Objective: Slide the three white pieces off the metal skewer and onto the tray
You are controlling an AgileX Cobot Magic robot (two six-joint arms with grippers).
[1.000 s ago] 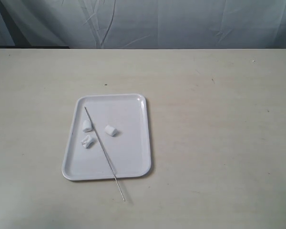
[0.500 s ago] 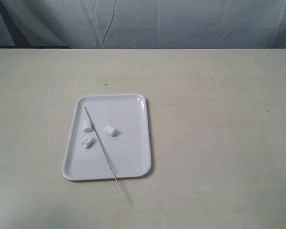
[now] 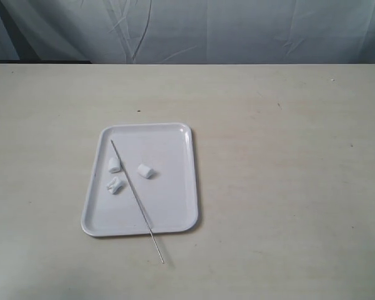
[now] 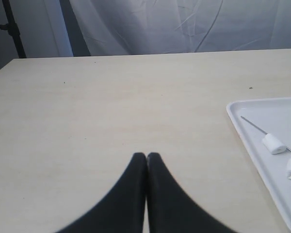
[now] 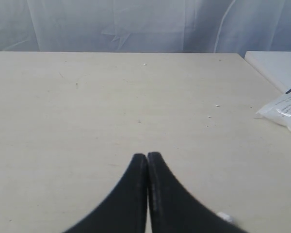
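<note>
The white tray (image 3: 169,134) lies left of the table's middle. Three white pieces rest loose on it: one (image 3: 114,165) and another (image 3: 115,185) to the left of the metal skewer (image 3: 136,198), the third (image 3: 145,170) to its right. The skewer lies diagonally across the tray and its near end sticks out over the front rim onto the table. No arm shows in the exterior view. My left gripper (image 4: 146,155) is shut and empty over bare table, with the tray (image 4: 242,128), a piece (image 4: 273,143) and the skewer (image 4: 254,124) off to one side. My right gripper (image 5: 146,156) is shut and empty.
A beige tabletop (image 3: 287,156) spreads around the tray, with a pale curtain behind it. In the right wrist view a clear plastic bag (image 5: 283,109) and a white sheet (image 5: 274,65) lie near the table's edge. A small white scrap (image 5: 224,216) sits beside the right fingers.
</note>
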